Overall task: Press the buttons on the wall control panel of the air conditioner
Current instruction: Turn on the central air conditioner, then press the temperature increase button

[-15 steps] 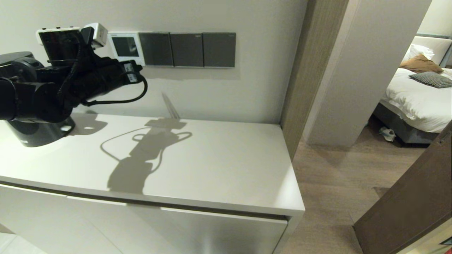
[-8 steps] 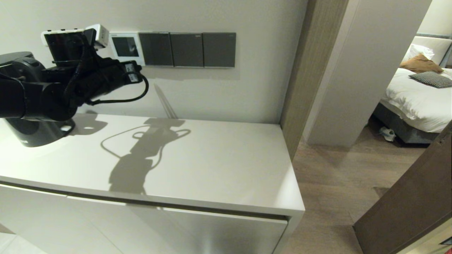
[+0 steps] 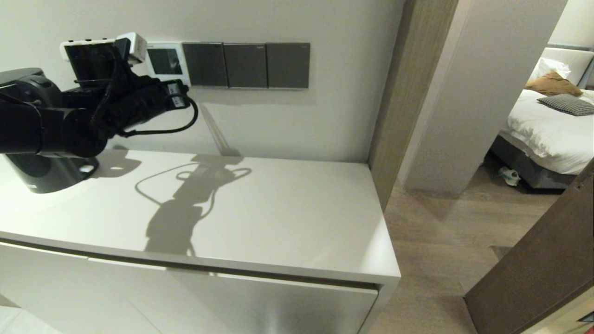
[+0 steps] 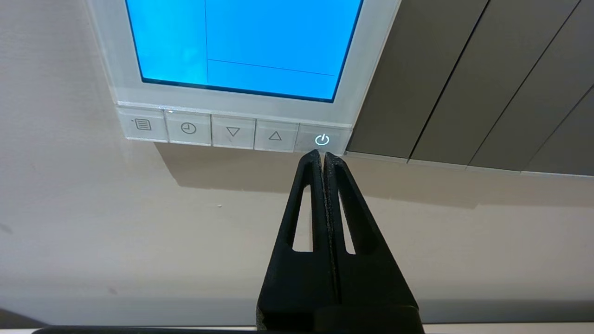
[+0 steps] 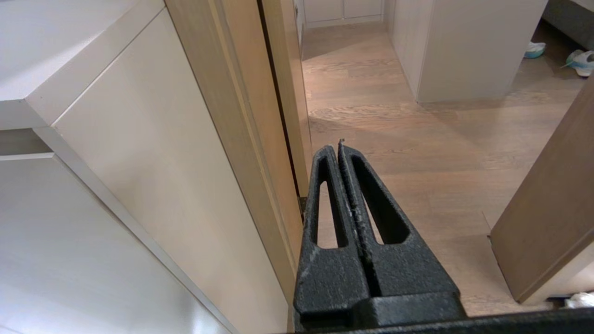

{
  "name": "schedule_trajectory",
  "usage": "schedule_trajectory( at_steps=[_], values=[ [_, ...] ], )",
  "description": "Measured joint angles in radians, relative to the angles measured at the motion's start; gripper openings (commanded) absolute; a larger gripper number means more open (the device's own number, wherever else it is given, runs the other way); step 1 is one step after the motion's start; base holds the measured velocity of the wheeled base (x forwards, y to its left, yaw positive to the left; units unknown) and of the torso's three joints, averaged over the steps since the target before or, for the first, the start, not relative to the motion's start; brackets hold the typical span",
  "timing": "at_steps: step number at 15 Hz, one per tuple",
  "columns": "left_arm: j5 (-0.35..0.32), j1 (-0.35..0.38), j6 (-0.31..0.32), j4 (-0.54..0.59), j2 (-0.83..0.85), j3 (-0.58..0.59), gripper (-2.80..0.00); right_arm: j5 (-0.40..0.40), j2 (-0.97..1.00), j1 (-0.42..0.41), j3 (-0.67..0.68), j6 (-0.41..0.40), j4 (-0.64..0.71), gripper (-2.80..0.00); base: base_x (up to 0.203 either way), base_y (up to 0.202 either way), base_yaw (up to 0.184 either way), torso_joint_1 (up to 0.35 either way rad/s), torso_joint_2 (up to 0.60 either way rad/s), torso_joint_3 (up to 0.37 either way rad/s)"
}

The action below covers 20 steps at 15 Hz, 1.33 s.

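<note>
left claw fingers together, tip just under lit power button — nudge up slightly, press square, avoid the neighbouring arrow button.

left hand raised, closed, right hand closed

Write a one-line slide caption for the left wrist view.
Left end effector, shut, tip at the lit power button of the white wall control panel, its screen glowing blue.
</note>
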Motion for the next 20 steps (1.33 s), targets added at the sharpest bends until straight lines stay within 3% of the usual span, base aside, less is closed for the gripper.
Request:
schedule_trajectory(
  at_steps=[7,14,20],
  values=[
    [0.004,0.013,-0.001,-0.003,0.005,-0.002,-2.80,0.000,0.000,0.000,0.000,0.000,0.000,-2.80,0.000,0.000,0.000,0.000,0.00,0.000],
    [0.001,0.036,-0.004,-0.028,-0.129,0.129,-2.80,0.000,0.000,0.000,0.000,0.000,0.000,-2.80,0.000,0.000,0.000,0.000,0.00,0.000],
    [0.004,0.091,-0.008,-0.026,-0.168,0.152,-2.80,0.000,0.000,0.000,0.000,0.000,0.000,-2.80,0.000,0.000,0.000,0.000,0.00,0.000]
  ],
)
